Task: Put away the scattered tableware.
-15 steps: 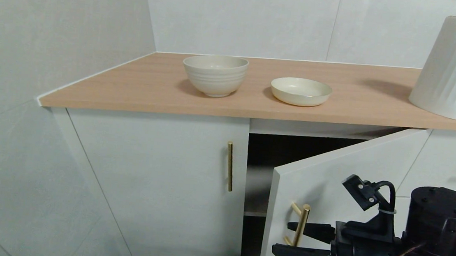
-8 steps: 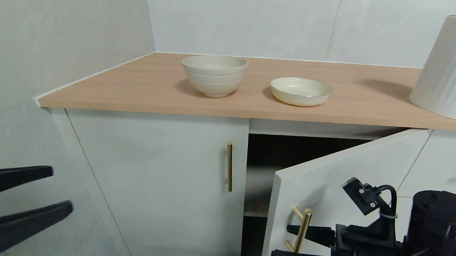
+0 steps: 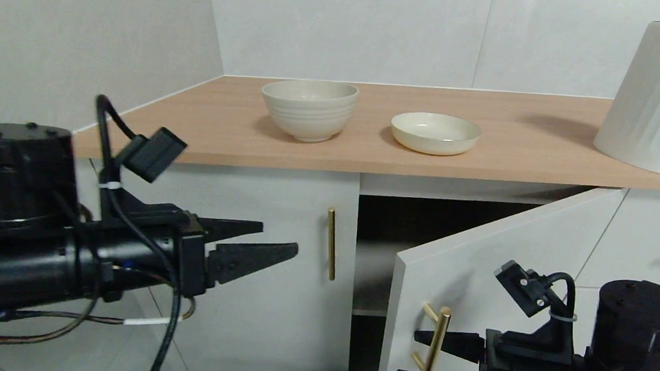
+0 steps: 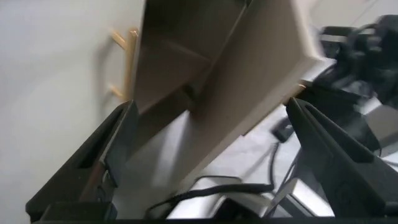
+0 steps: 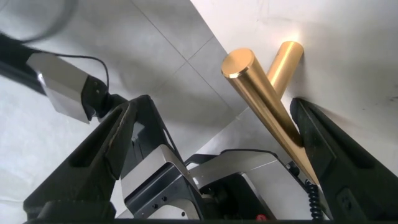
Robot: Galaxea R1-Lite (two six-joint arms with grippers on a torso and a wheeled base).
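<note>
Has the deep ribbed cream ceramic bowl [image 3: 309, 109] and the shallow cream dish [image 3: 435, 132] standing side by side, apart, on the tan wooden countertop [image 3: 221, 131]. Holds the left gripper [image 3: 277, 238] spread wide before the closed white cabinet door [image 3: 270, 324]. Straddles the brass bar handle [image 3: 436, 335] of the half-open white door [image 3: 480, 246] with the right gripper [image 3: 405, 355], parted and not clamped.

Kitchen, wood countertop [image 3: 518, 148], white cabinets [image 3: 240, 261], tiled walls [image 3: 350, 26]

matt wood countertop [image 3: 512, 148], glossy ceramic bowl [image 3: 308, 109], polished brass handle [image 3: 435, 338].
</note>
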